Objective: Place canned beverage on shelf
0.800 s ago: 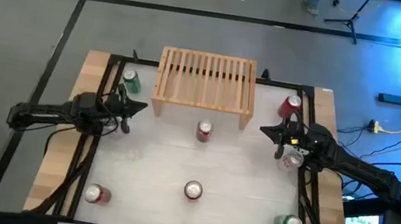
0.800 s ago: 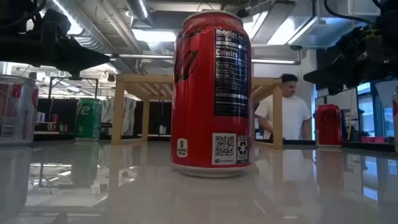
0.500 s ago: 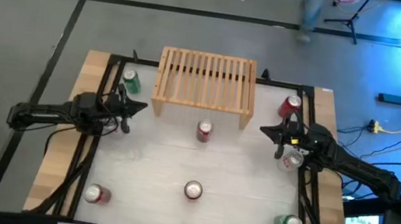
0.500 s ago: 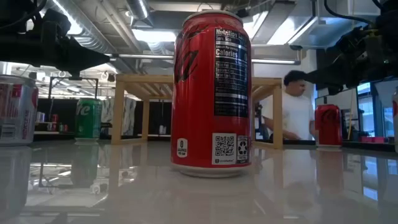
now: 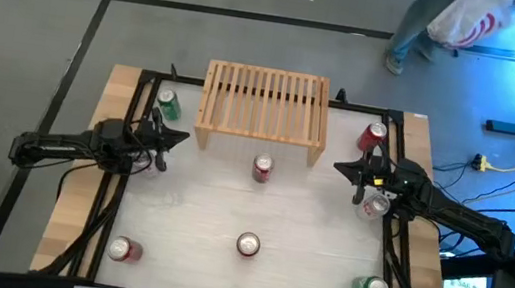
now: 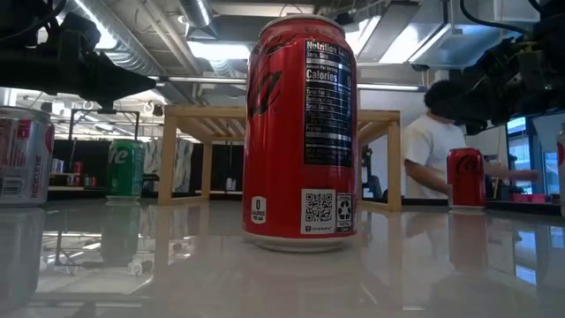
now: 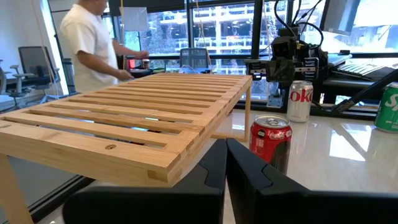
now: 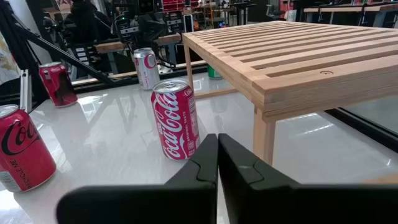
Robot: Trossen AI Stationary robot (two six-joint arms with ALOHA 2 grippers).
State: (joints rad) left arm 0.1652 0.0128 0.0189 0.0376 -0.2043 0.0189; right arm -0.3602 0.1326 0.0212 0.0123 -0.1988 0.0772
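Light wood slats top the shelf (image 5: pixel 264 110), which stands bare at the table's (image 5: pixel 188 205) far edge. A red can (image 5: pixel 262 169) stands upright just in front of the shelf. The left gripper (image 5: pixel 181 137) hovers off the shelf's left front corner, the right gripper (image 5: pixel 340 166) off its right; both have fingers pressed together, holding nothing.

silver can (image 6: pixel 22 155) cut by frame edge | person (image 5: pixel 456 26) half out of frame
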